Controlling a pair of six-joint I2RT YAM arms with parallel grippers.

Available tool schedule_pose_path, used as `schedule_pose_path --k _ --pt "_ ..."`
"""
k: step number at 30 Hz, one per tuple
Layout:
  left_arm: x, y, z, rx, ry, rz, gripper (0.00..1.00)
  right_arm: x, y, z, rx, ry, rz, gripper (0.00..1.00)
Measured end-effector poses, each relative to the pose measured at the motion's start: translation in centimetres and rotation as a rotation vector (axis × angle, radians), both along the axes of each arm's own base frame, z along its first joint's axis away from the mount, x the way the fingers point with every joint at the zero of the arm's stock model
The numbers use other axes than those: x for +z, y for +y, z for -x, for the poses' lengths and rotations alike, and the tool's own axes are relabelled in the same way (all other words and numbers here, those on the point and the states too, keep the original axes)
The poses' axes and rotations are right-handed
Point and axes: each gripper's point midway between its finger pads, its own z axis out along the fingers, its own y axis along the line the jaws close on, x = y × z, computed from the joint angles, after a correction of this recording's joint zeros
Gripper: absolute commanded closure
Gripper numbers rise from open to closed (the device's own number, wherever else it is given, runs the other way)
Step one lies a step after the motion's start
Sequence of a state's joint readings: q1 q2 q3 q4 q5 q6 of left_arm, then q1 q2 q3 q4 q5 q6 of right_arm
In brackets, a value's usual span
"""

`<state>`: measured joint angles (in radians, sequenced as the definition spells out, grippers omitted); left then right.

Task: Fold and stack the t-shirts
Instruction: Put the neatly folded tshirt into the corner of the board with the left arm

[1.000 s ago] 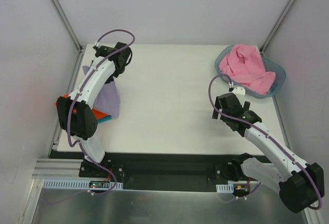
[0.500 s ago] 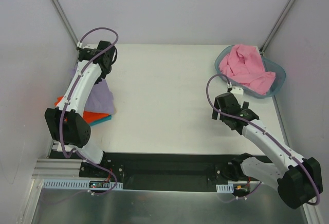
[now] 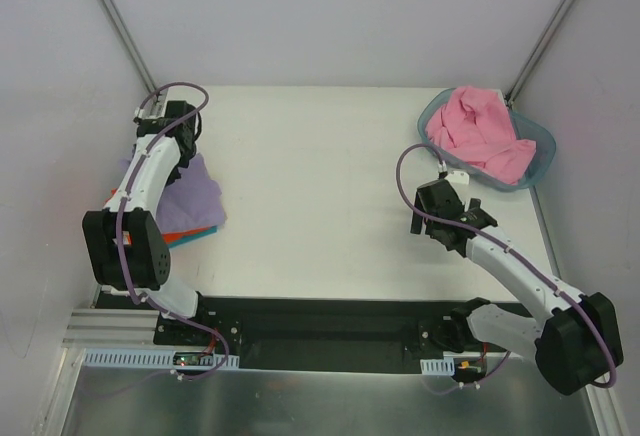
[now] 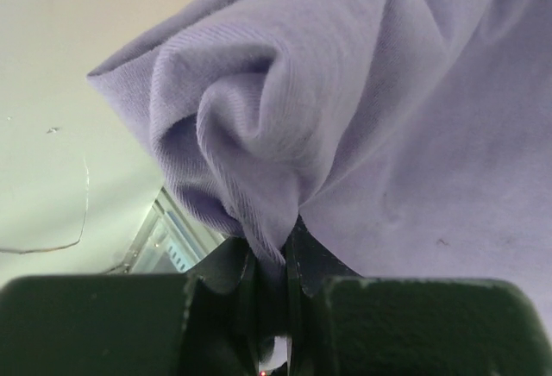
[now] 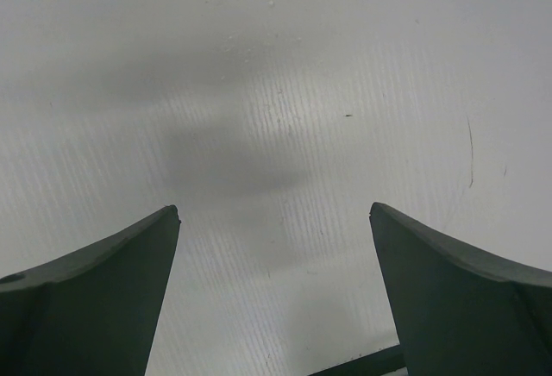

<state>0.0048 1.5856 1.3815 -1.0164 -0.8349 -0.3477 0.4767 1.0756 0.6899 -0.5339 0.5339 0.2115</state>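
Left gripper (image 3: pixel 172 136), upper left of the overhead view: jaws pinched nearly closed on a bunched fold of the lavender t-shirt (image 3: pixel 196 190). In the left wrist view, cloth is gathered into the narrow gap between the dark fingers (image 4: pixel 233 268), and the rest of the shirt (image 4: pixel 388 117) fills the upper right of the frame.

The shirt drapes down from the gripper onto the left edge of the table (image 3: pixel 320 186). It partly covers an orange-red t-shirt (image 3: pixel 186 224), with a teal t-shirt (image 3: pixel 200 235) showing at the lower edge.

Right gripper (image 5: pixel 274 212), right of centre overhead (image 3: pixel 455 218): jaws spread wide, holding nothing, bare table (image 5: pixel 276 91) below.

Pink t-shirt (image 3: pixel 475 136) lies heaped in the grey-blue basket (image 3: pixel 541 142), upper right corner, apart from both grippers.
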Motion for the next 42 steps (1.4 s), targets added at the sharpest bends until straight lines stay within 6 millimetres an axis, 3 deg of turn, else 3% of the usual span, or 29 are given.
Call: schedule_pose_path --k 6,9,10,12,14,22,27,35,38,42 --pt "-1.0 1.5 -0.7 0.002 -0.033 0.004 0.92 -0.2 0.0 0.0 -0.001 0.007 -0.001 0.03" --pt "-2.0 2.0 -0.7 0.001 -0.028 0.021 0.74 -0.2 0.0 0.0 0.000 0.008 -0.004 0.03" --pt "-2.2 2.3 -0.6 0.007 -0.024 0.027 0.67 -0.2 0.1 0.0 0.001 0.008 -0.005 0.03" --pt "-2.4 2.8 -0.6 0.018 -0.024 0.029 0.41 -0.2 0.1 0.0 0.004 0.009 -0.006 0.03" --pt "-2.6 3.3 -0.7 0.029 -0.026 0.032 0.01 -0.2 0.1 0.0 0.006 0.010 -0.009 0.03" --pt "-2.9 4.7 -0.5 0.096 -0.070 0.081 0.01 -0.3 0.2 0.0 0.012 0.018 -0.018 0.03" --pt "-1.1 2.8 -0.8 0.067 -0.197 0.189 0.01 -0.4 0.4 0.1 0.019 0.025 -0.031 0.03" --pt "7.2 -3.5 -0.6 -0.040 -0.630 0.439 0.01 -0.5 0.9 0.0 0.044 0.033 -0.058 0.03" --pt "8.3 -6.9 -0.4 -0.112 -0.689 0.503 0.01 -0.3 1.2 -0.1 0.060 0.026 -0.074 0.03" --pt "6.8 -13.1 -0.4 -0.253 -0.643 0.602 0.01 0.5 1.8 -0.3 0.085 -0.004 -0.119 0.03"
